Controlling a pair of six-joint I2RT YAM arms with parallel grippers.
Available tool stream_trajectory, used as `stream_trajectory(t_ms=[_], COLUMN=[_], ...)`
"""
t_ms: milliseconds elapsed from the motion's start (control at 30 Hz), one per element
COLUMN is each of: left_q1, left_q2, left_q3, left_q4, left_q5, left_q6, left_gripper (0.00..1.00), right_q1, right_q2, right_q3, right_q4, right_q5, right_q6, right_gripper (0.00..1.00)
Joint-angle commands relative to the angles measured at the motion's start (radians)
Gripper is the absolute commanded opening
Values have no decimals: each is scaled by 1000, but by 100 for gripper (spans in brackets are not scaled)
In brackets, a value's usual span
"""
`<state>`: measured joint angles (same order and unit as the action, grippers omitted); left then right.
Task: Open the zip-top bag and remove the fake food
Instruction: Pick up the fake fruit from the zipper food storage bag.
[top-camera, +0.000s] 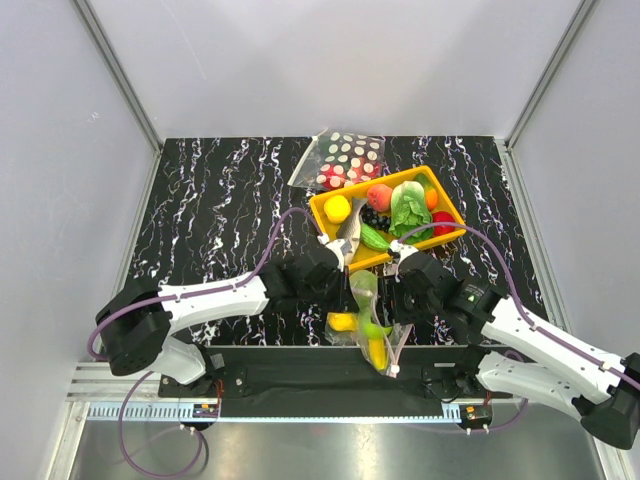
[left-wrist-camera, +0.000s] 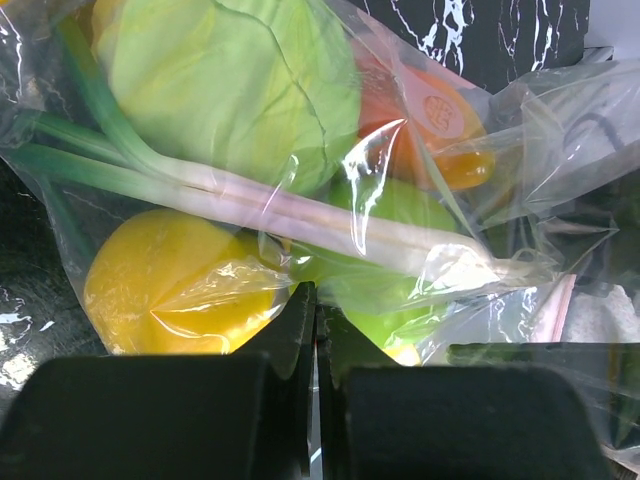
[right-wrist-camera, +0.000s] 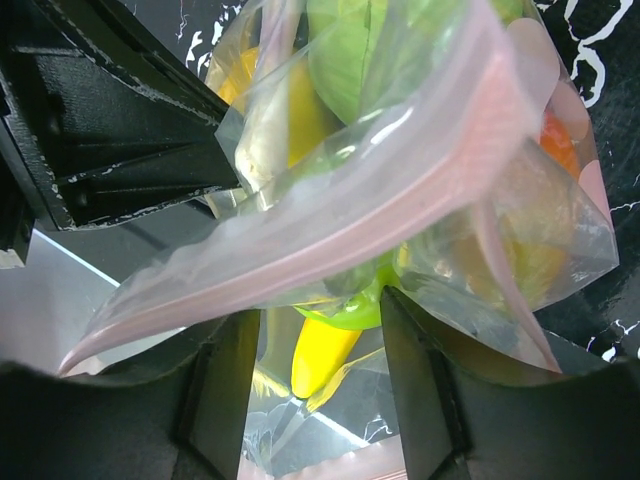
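Observation:
The zip-top bag (top-camera: 364, 318) hangs between my two grippers at the table's near edge, holding fake food. In the left wrist view the bag (left-wrist-camera: 420, 230) holds a green cabbage (left-wrist-camera: 240, 80), a scallion (left-wrist-camera: 250, 200), a yellow fruit (left-wrist-camera: 170, 285) and an orange piece (left-wrist-camera: 445, 120). My left gripper (left-wrist-camera: 316, 300) is shut on the bag's clear film; it also shows in the top view (top-camera: 338, 262). My right gripper (right-wrist-camera: 320, 320) is open, its fingers either side of the bag just under the pink zip strip (right-wrist-camera: 350, 215). A yellow piece with a green stem (right-wrist-camera: 320, 355) shows between them. The right gripper also shows in the top view (top-camera: 398, 268).
A yellow tray (top-camera: 452, 208) of loose toy fruit and vegetables stands just behind the grippers. A bag with large polka dots (top-camera: 345, 160) lies behind the tray. The black marbled table's near edge and the arm mounting rail (top-camera: 300, 365) run under the hanging bag.

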<state>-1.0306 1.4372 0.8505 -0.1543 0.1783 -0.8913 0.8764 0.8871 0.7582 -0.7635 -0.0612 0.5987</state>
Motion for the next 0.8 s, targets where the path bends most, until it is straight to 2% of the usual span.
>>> stream_trajectory(t_ms=[0,567,767], left_q1=[10,35,47], left_q2=[-11,15,22], left_q3=[10,7,-7], left_q4=[75,116,130], left_q5=[30,89,87], left_q6=[-5,-12,-18], left_gripper=[0,0,0], right_q1=[9,41,59], right_q2=[24,136,128], right_q3=[-13,-31,-66], right_q4=[13,101,93], right_q5=[17,47,11], right_q6=[-14,-40,-17], right_gripper=[59,66,74])
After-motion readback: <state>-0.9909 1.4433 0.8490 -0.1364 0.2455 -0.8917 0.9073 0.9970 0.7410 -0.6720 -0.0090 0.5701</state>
